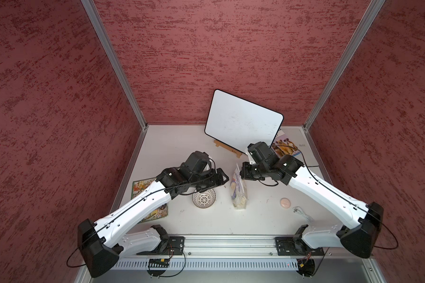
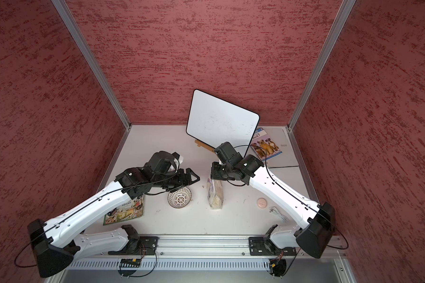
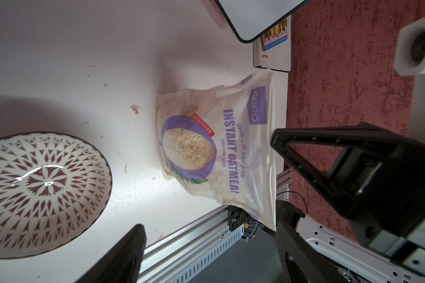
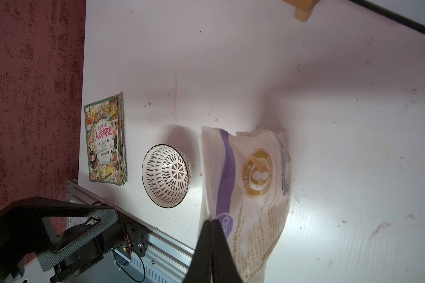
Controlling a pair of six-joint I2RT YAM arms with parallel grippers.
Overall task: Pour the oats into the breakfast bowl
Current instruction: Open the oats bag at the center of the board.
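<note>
Oatmeal pouch upright on the desk, about mid-desk, with the oats settled in its lower part. Right fingers pinched closed on the pouch's top edge. Left fingers spread wide, holding nothing. They hang above the far rim of the breakfast bowl, just beside the pouch and not touching it. Bowl sits on the desk at the pouch's left, near but apart, right way up, lattice inside showing. Pinkish disc lies on the pouch's other side, well apart. Illustrated book lies partly under the left arm.
</note>
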